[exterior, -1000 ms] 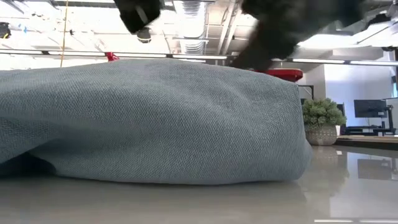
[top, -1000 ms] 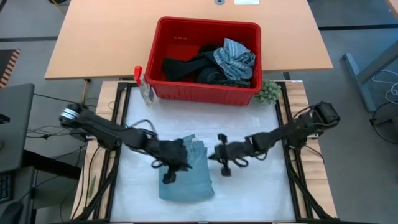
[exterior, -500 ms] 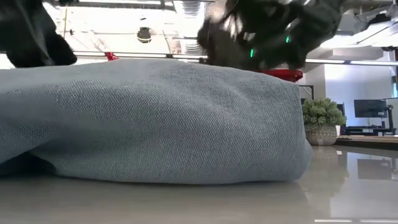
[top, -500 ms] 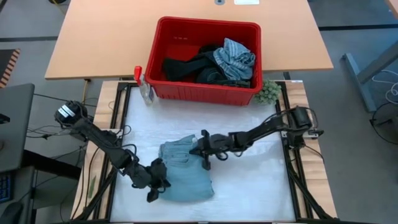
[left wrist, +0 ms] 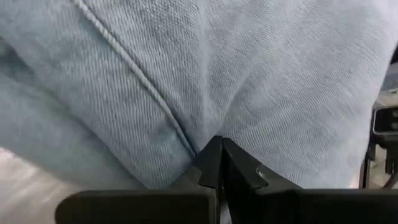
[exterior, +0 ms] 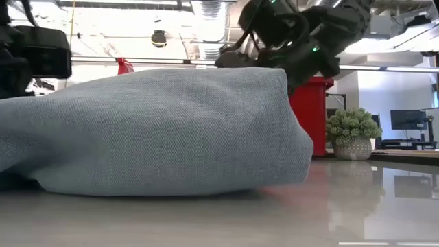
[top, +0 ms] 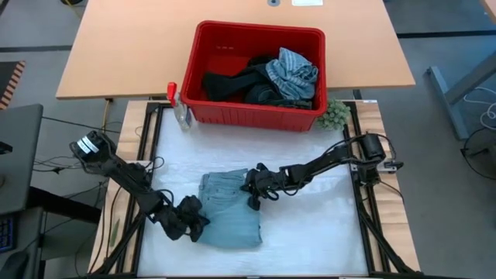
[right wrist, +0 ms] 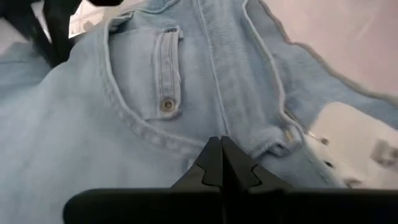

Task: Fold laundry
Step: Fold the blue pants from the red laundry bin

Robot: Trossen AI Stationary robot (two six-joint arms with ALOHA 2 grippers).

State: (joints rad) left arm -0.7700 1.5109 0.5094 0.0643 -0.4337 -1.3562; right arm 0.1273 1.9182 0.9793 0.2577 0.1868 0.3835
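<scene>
Garment: folded light blue denim garment (top: 230, 213) lying mid-bench, on the white bench cover (top: 310, 232).
Left hand (top: 188, 224): clenched, fingertips pinched on denim at the garment's near left corner.
Right hand (top: 254, 184): clenched, pinching denim at the far right edge, beside a pocket rivet.
Rest of laundry: dark and grey-blue striped clothes (top: 263, 77) heaped in the red plastic basket (top: 209, 46) at the far end.
Risk: uneven pulling likely to skew the fold; a thin pinch may slip free, letting layers spring open.
</scene>
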